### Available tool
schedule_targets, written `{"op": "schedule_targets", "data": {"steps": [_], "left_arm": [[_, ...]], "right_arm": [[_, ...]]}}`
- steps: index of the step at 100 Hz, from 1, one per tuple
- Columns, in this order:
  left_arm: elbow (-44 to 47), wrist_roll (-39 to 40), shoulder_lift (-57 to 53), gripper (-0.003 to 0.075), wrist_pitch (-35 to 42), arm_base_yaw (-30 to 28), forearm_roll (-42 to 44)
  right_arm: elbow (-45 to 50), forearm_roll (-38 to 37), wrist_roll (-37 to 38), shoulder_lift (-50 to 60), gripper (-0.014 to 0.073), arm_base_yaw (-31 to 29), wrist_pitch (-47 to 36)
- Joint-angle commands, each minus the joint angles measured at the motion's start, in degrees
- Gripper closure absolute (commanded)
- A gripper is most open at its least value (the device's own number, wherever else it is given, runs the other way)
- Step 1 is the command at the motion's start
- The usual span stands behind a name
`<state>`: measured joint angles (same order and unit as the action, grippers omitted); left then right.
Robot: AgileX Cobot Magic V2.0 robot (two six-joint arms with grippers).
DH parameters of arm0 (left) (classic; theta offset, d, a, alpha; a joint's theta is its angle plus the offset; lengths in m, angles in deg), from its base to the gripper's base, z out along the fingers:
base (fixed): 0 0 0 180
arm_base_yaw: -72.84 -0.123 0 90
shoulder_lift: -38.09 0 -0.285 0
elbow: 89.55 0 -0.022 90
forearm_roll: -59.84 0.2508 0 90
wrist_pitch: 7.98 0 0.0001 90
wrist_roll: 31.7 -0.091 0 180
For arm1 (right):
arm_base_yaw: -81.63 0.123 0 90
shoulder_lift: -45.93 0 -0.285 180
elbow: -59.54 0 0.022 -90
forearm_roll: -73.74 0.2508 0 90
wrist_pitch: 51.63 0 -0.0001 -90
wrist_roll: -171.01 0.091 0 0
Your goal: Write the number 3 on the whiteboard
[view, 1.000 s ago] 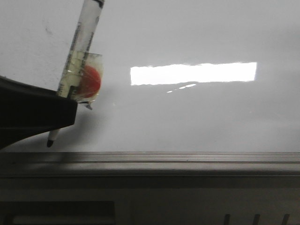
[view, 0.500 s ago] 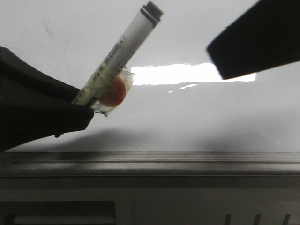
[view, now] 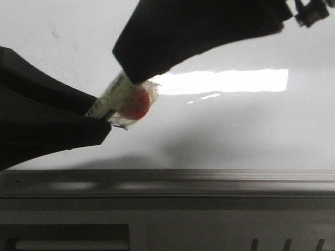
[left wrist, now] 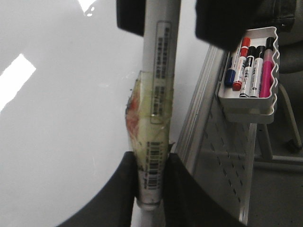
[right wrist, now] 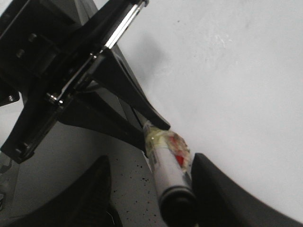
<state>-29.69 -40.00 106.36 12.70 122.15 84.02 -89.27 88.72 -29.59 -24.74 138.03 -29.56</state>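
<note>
The whiteboard (view: 235, 136) is glossy white with a bright glare strip, and no number 3 shows on it. My left gripper (view: 99, 117) is shut on a white marker (view: 119, 89) wrapped in yellowish tape with a red patch (view: 135, 104). The marker leans up to the right, just above the board. My right gripper (view: 131, 68) reaches in from the upper right and hides the marker's cap end. In the right wrist view the right gripper (right wrist: 151, 189) is open, its fingers on either side of the marker (right wrist: 168, 175). The left wrist view shows the marker (left wrist: 158, 71) clamped in the left gripper (left wrist: 151, 175).
A grey metal rail (view: 209, 180) runs along the board's lower edge. A white tray (left wrist: 248, 101) holding several coloured markers hangs beyond the board's edge on a perforated grey panel (left wrist: 222, 156). Small faint smudges (view: 55, 34) mark the board's upper left.
The marker tilted from near upright to leaning right. My right gripper came in from the upper right and now straddles the marker's cap end.
</note>
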Motion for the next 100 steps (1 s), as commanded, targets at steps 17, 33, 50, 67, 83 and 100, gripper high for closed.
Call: {"op": "schedule_targets", "data": {"steps": [17, 33, 50, 67, 83, 100], "left_arm": [[-1.36, 0.02, -0.85, 0.074, 5.08, 0.21, -0.52], [-1.36, 0.02, -0.85, 0.0738, 6.29, 0.21, -0.63], [-1.36, 0.02, -0.94, 0.0584, 8.96, 0.21, -0.91], [-1.36, 0.02, -4.12, 0.0302, 9.54, 0.21, -7.85], [-1.36, 0.02, -11.17, 0.0269, 2.08, 0.21, -15.55], [-1.36, 0.02, -19.78, 0.0269, -3.61, 0.21, -16.73]], "right_arm": [[-2.15, -0.16, -0.91, 0.35, 0.0524, 0.19, -5.73], [-2.15, -1.07, -0.91, -0.12, 0.0659, 0.19, -4.61], [-2.15, -1.15, -0.91, -0.12, 0.0659, 0.19, -4.59], [-2.76, -1.15, -0.91, -0.12, 0.0659, 0.19, -4.43], [-6.86, -1.33, -0.91, -0.12, 0.0659, -1.53, 0.17], [-12.25, -3.84, -0.91, -0.24, 0.0659, -3.67, 2.76]]}}
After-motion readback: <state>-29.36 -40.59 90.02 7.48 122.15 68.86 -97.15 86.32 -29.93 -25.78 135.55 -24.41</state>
